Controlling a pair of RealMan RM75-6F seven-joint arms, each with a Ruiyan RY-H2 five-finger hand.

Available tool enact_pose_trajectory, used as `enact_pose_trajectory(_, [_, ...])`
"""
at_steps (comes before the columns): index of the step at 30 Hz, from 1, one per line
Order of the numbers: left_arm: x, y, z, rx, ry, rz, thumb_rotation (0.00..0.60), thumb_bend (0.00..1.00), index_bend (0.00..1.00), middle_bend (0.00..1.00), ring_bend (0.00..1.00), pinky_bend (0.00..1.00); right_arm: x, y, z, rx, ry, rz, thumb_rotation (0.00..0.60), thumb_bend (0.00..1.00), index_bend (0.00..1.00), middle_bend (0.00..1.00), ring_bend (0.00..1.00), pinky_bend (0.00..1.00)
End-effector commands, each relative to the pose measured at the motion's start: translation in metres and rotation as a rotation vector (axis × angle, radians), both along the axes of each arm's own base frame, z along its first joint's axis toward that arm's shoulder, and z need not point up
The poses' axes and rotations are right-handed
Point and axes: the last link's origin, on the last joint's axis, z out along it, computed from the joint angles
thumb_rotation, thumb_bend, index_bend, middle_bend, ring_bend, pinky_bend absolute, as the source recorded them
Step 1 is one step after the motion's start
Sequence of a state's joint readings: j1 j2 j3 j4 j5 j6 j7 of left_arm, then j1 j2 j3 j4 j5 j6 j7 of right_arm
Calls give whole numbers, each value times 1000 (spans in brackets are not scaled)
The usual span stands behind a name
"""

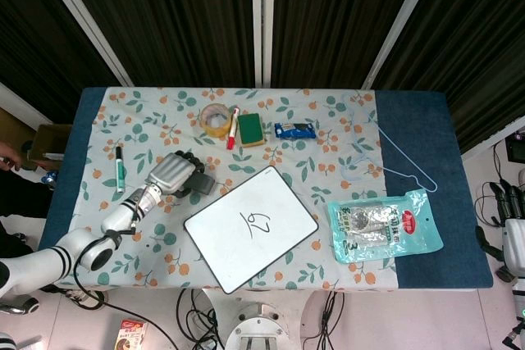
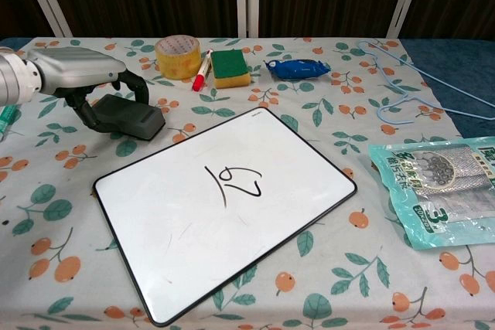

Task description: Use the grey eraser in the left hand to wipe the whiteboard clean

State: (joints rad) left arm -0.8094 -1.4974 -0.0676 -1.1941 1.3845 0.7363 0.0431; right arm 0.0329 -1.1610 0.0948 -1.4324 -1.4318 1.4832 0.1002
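Observation:
The whiteboard (image 1: 215, 239) (image 2: 178, 229) lies tilted at the front middle of the floral tablecloth, with a black scribble (image 2: 232, 182) at its centre. The dark grey eraser (image 2: 133, 117) (image 1: 203, 184) rests on the cloth just beyond the board's far left corner. My left hand (image 1: 173, 174) (image 2: 76, 67) arches over the eraser, fingers curled down its far side and thumb against its near left end, gripping it. My right hand (image 1: 510, 231) hangs off the table's right edge with nothing in it, fingers apart.
Along the back stand a tape roll (image 2: 177, 55), a red marker (image 2: 203, 71), a green-and-yellow sponge (image 2: 230, 67) and a blue packet (image 2: 298, 68). A blue wire hanger (image 2: 402, 86) and a plastic pouch (image 2: 441, 187) lie at the right. A green marker (image 1: 119, 168) lies far left.

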Motion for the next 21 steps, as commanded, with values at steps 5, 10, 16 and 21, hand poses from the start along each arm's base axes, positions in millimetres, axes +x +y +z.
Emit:
enact_pose_trajectory(5, [-2, 0, -2, 23, -27, 1, 600, 309, 368, 364, 273, 329, 0, 0, 0, -1, 3, -1, 600, 294, 0, 0, 0, 0])
enact_pose_trajectory(10, [-2, 0, -4, 40, -60, -4, 600, 310, 427, 409, 315, 369, 0, 0, 0, -1, 7, -4, 600, 294, 0, 0, 0, 0])
enact_pose_trajectory(16, [2, 0, -2, 56, -100, -19, 600, 310, 497, 475, 383, 419, 0, -1, -2, 5, 7, -5, 600, 293, 0, 0, 0, 0])
enact_pose_trajectory(21, [32, -17, 6, 32, -198, -90, 600, 310, 533, 552, 459, 443, 1, -3, -2, 9, 9, -5, 600, 294, 0, 0, 0, 0])
